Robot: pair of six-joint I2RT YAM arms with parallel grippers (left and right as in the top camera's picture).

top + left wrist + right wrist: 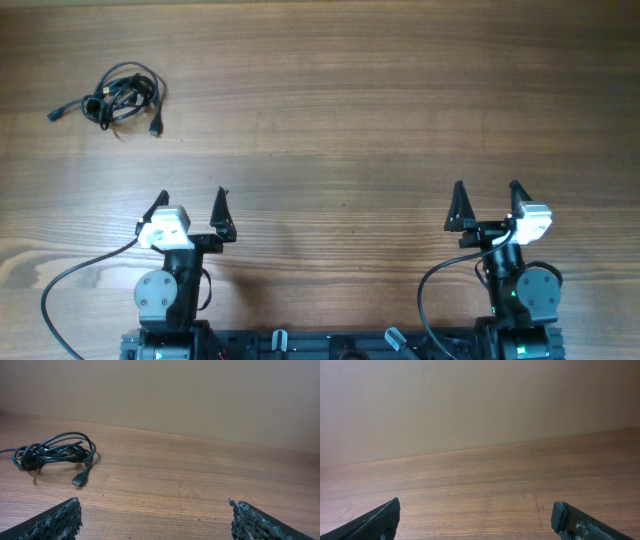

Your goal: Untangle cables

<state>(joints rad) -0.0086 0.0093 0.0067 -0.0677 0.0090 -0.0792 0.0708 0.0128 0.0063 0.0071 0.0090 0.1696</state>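
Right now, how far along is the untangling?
Nothing looks done: the cables lie as one knotted bundle on the table, ahead of the left pincer. Nothing is in hand: it and the right pincer both stand open and empty, apart from the bundle. All the separating is left.

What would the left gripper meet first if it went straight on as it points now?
Probably nothing: the left gripper points across bare table. The cables lie off to its left, outside that line, though depth is unclear.
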